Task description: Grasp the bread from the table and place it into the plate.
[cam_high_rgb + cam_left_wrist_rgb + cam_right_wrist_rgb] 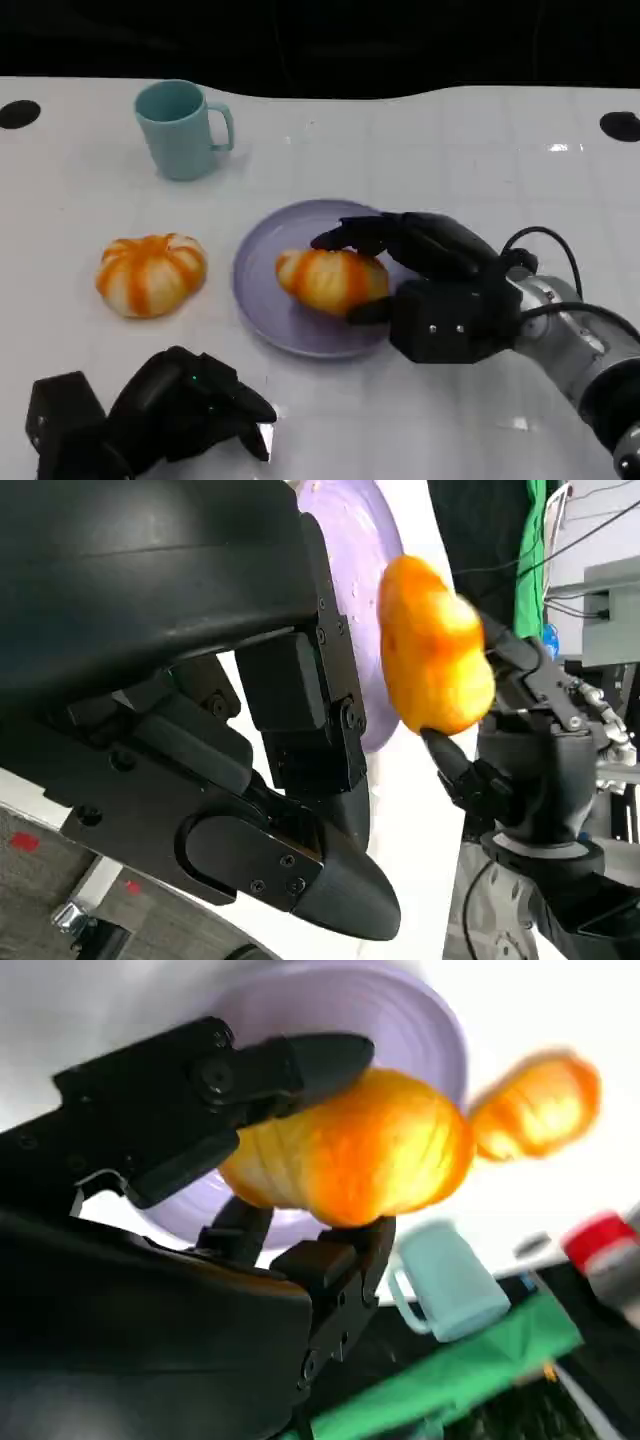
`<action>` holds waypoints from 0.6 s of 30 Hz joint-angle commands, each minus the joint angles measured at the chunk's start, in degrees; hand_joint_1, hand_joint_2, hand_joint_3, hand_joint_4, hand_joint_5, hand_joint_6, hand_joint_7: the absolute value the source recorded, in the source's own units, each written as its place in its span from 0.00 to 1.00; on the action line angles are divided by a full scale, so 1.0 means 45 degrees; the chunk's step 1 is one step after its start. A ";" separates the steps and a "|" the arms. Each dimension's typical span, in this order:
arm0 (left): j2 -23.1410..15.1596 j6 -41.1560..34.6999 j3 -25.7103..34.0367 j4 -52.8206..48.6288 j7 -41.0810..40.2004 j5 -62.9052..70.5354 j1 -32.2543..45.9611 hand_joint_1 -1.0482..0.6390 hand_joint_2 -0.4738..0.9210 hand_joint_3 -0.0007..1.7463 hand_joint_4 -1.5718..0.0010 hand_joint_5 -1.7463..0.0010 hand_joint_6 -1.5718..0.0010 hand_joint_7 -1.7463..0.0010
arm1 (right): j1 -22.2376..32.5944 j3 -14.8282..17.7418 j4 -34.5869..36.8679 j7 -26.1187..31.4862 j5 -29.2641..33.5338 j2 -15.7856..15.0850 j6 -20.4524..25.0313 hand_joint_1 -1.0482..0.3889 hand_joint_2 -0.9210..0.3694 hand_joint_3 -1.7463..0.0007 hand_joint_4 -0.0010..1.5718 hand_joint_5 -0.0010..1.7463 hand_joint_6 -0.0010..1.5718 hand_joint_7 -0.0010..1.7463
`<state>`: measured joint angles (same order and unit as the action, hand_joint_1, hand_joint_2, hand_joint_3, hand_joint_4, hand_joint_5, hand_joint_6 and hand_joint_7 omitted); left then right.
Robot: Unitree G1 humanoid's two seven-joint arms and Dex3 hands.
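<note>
bread sits over the purple plate, gripped by the right hand with fingers wrapped around it. left hand rests curled on the white table, holding nothing. second bread lies beside the plate.

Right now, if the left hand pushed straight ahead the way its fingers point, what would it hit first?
Probably nothing close by. The left hand points past the plate's near side, across bare table, and the bread held by the right hand lies off to one side. Depth is uncertain.

The head view looks down on the tabletop; both wrist views sit close behind their hands, sharing the purple plate.
</note>
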<state>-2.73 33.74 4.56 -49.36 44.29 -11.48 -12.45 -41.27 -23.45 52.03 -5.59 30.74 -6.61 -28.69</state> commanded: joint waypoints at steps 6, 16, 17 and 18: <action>-0.0151 0.0008 -0.0001 0.0013 -0.0095 -0.0015 0.0029 0.00 0.95 0.00 0.20 0.48 0.00 0.98 | 0.0294 -0.0120 -0.1734 -0.1108 -0.0096 -0.0726 0.0964 0.08 0.00 0.79 0.00 0.23 0.05 0.01; -0.0131 0.0032 0.0003 0.0008 -0.0143 0.0006 0.0014 0.00 0.95 0.00 0.20 0.49 0.00 0.98 | 0.1425 0.0278 -0.3300 -0.1226 -0.0648 -0.1161 0.0719 0.09 0.00 0.80 0.04 0.24 0.08 0.02; -0.0128 0.0065 0.0007 -0.0040 -0.0141 0.0012 -0.0011 0.00 0.95 0.00 0.20 0.49 0.00 0.98 | 0.1723 0.0446 -0.3579 -0.1013 -0.0839 -0.1194 0.0474 0.10 0.00 0.80 0.06 0.26 0.10 0.03; -0.0122 0.0091 0.0016 -0.0085 -0.0132 0.0006 -0.0031 0.00 0.95 0.00 0.20 0.49 0.00 0.98 | 0.2018 0.0612 -0.3844 -0.0769 -0.0983 -0.1221 0.0210 0.13 0.00 0.80 0.09 0.28 0.14 0.05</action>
<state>-2.64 33.78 4.52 -49.38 44.26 -11.37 -12.47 -34.87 -22.75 37.62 -11.24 28.67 -10.74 -24.93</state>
